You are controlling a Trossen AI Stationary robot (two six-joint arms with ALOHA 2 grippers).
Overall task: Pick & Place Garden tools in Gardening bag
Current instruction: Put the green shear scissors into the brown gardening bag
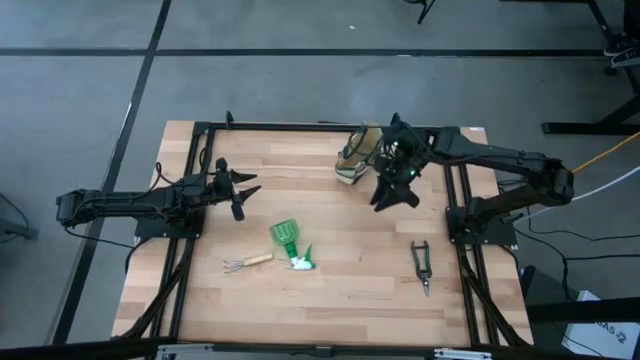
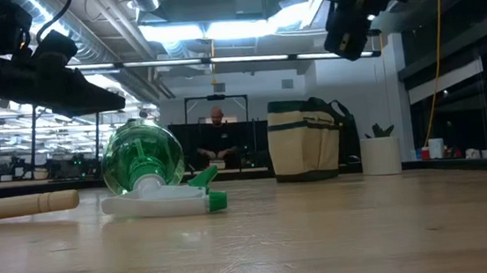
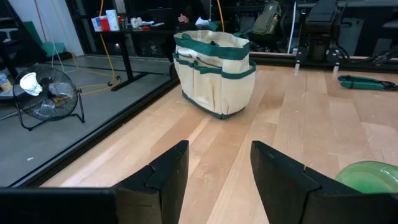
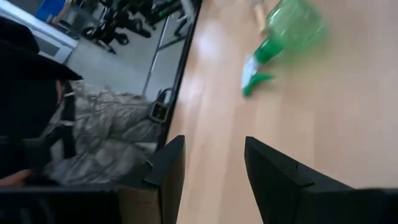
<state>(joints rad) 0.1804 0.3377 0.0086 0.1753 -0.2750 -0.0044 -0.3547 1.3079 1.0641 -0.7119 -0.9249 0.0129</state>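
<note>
The olive-and-beige gardening bag [image 1: 354,157] stands upright on its base at the table's far middle; it also shows in the left wrist view [image 3: 214,71] and the low view [image 2: 304,140]. A green spray bottle with a green-and-white sprayer head [image 1: 301,263] and a wooden-handled rake [image 1: 246,263] lie on the table's near middle. Dark pruning shears [image 1: 421,266] lie near right. No trowel shows. My left gripper [image 1: 250,186] is open and empty at the left, above the table. My right gripper [image 1: 396,197] is open and empty, just right of the bag and raised.
A small white pot [image 2: 381,154] with a green plant stands right of the bag in the low view. Dark frame rails [image 1: 457,215] run along the table's left and right sides. Bare wood lies between the bag and the tools. A person sits in the room beyond the table.
</note>
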